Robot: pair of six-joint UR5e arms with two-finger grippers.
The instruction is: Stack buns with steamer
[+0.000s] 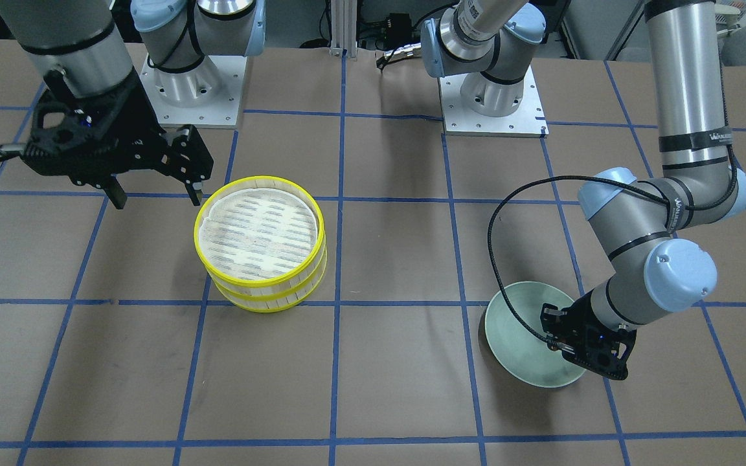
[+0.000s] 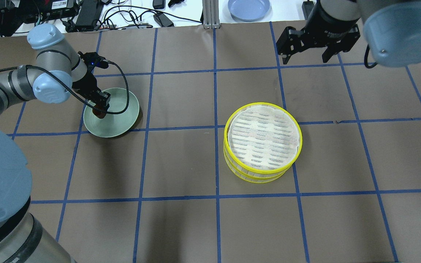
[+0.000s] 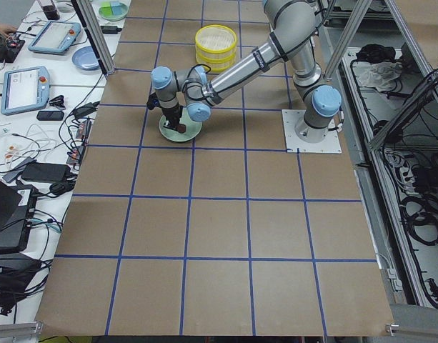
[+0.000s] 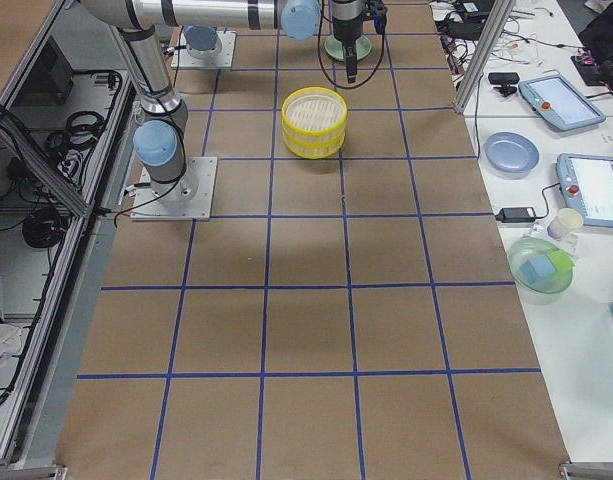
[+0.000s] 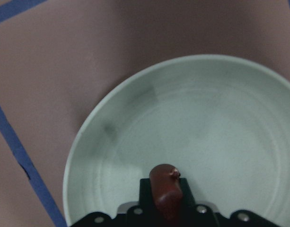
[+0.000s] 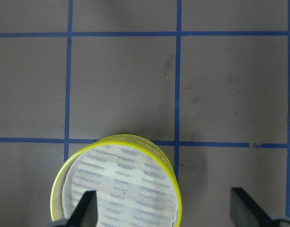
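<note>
My left gripper (image 2: 101,109) is shut on the glossy dark reddish-brown bun (image 5: 164,188) and holds it over the near-left part of the pale green plate (image 2: 119,125). The bun also shows in the overhead view (image 2: 100,114). In the front view the left gripper (image 1: 557,346) sits low over the plate (image 1: 522,364). The yellow steamer (image 2: 262,140), two stacked tiers with a white liner on top, stands mid-table. My right gripper (image 2: 303,58) is open and empty, raised beyond the steamer (image 6: 117,189). The cream-white bun is out of view.
A blue plate (image 2: 249,8) lies on the white bench past the table's far edge. Cables and devices lie along that bench. The arm bases (image 1: 195,90) stand at the robot's side of the table.
</note>
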